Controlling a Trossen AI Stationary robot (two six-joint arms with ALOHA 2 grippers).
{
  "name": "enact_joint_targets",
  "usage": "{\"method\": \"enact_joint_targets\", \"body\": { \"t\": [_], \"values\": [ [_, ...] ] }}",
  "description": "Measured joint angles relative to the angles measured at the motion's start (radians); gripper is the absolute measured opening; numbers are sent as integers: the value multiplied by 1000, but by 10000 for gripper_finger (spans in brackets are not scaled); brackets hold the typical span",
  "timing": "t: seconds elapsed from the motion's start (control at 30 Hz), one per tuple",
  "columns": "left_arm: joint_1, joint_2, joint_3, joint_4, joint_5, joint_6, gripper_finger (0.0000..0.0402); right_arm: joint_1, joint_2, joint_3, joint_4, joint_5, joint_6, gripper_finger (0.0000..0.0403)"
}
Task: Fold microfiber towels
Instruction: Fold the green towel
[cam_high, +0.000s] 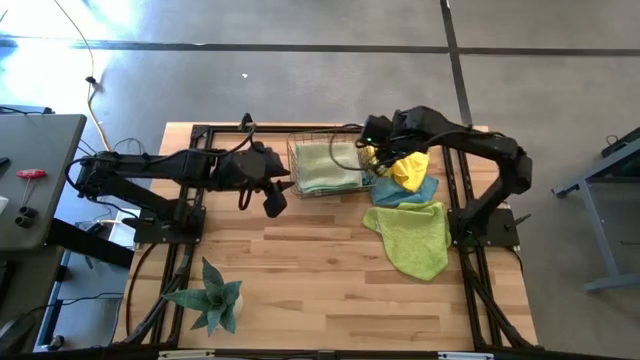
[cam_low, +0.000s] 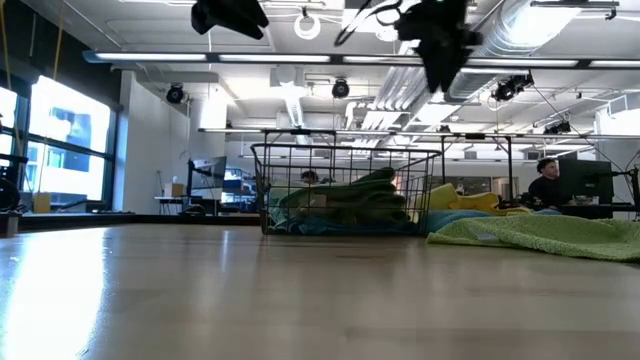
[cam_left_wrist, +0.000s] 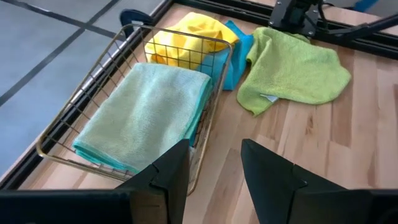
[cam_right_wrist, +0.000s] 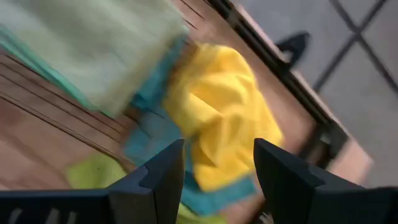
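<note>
While the right gripper (cam_right_wrist: 214, 168) hangs open above the yellow towel (cam_right_wrist: 221, 112), nothing sits between its fingers. Beside the wire basket (cam_high: 296, 160), the left gripper (cam_left_wrist: 214, 171) waits open, empty.

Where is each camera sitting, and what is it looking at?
High view: above the table, looking straight down; shows both arms, the left hand and the right hand over the yellow towel.
Low view: at tabletop height, looking level across at the wire basket; arms hang in from above.
Left wrist view: on the left arm, facing the basket; its open fingers show.
Right wrist view: on the right arm, looking down at the yellow towel; its open fingers show.
Shared: both wrist views see the yellow towel.
</note>
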Motion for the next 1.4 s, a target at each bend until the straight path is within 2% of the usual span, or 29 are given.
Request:
{"method": "enact_joint_targets", "body": {
  "t": [0.17, 0.3, 0.43, 0.57, 0.77, 1.1, 1.4],
  "values": [
    [18, 0, 0, 10, 54, -2, 135, -2, -120, -117, -37, -6, 112, 183],
    [19, 0, 0, 34, 80, -32, 135, 36, -252, -321, 58, -128, 288, 183],
    [14, 11, 0, 90, 122, -47, 135, 138, -348, -570, 210, -254, 494, 183],
    [9, 25, 1, 153, 135, -62, 135, 270, -365, -756, 354, -354, 624, 183],
    [4, 41, 1, 216, 157, -103, 136, 407, -361, -916, 438, -384, 816, 183],
    [-42, 45, 0, 284, 157, -189, 136, 492, -360, -1160, 734, -396, 918, 183],
    [-147, 81, -1, 364, 101, -274, 136, 563, -347, -1224, 992, -344, 814, 183]
  ]
}}
